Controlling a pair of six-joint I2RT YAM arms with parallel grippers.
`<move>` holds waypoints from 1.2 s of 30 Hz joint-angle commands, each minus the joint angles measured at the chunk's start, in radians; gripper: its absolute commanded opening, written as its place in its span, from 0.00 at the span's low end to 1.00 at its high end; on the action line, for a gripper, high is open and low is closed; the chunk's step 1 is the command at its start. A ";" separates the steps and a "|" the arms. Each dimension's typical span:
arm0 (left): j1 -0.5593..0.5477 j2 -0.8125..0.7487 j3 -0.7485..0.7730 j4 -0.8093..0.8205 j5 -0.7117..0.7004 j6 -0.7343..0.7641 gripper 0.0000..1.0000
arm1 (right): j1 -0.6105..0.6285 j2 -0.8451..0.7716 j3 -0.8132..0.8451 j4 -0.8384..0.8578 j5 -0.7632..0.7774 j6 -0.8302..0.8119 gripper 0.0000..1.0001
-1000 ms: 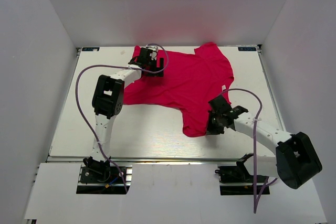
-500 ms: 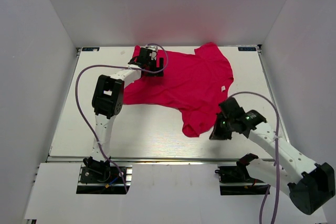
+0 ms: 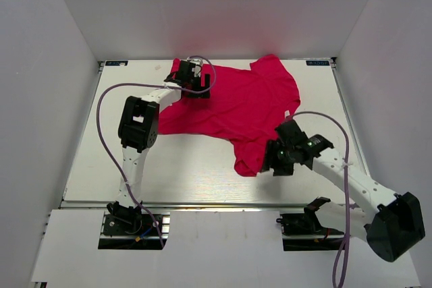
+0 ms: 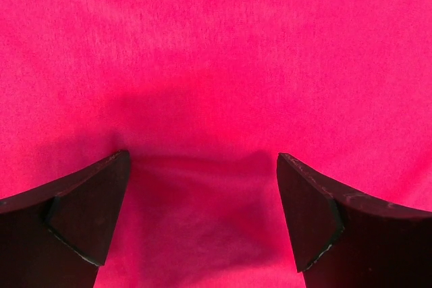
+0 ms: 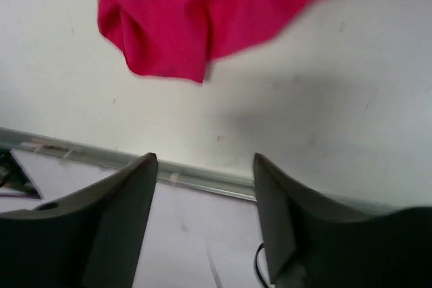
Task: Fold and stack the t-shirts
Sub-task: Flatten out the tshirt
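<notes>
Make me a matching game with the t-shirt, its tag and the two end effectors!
Things:
1. t-shirt
2. tag
3. left end effector
4. right end effector

Descriptions:
A. open, over bare table
B. small and white
C. crimson-pink, lying unfolded
D. open, right above the t-shirt

Pairs: 1-C, 2-B, 3-D, 4-A

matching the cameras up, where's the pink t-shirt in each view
top external: t-shirt spread across the table's far middle
left wrist: fills the whole frame
right wrist: along the top, left and middle
shared landmark: its bunched near corner, in top external and right wrist
</notes>
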 commanded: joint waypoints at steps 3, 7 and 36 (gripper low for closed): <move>0.014 -0.097 0.031 -0.143 -0.006 0.027 1.00 | -0.006 0.155 0.124 0.120 0.248 -0.053 0.74; 0.024 -0.187 0.060 -0.171 -0.049 0.045 1.00 | -0.037 0.267 0.182 0.183 0.383 -0.035 0.86; 0.062 -0.962 -0.914 -0.235 -0.412 -0.449 1.00 | -0.407 0.313 0.136 0.409 0.124 -0.486 0.90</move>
